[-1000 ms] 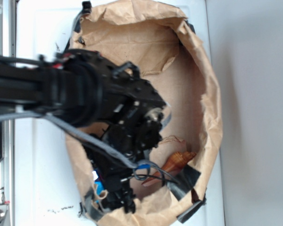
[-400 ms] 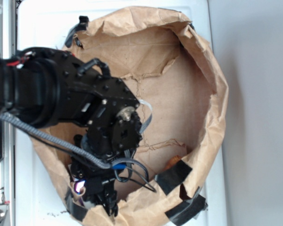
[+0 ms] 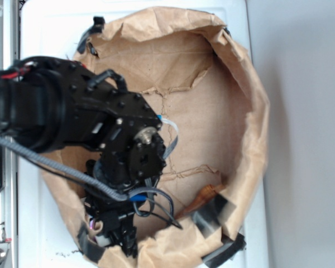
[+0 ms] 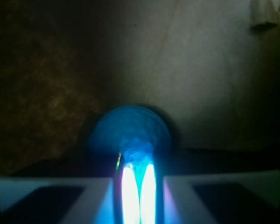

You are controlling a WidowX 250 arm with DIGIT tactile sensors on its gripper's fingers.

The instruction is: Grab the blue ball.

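Wrist view: blue ball (image 4: 130,133) dead centre, round, no long axis. Gripper (image 4: 136,186) at 6 o'clock, fingers (image 4: 148,191) apart, touching ball's near side.

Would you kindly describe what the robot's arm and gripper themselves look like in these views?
The arm is matte black, chunky and bolted, with a round silver hub at the wrist. A grey braided cable runs along it, with thin black, blue and red wires. The gripper has pale white fingers with dark recessed panels.
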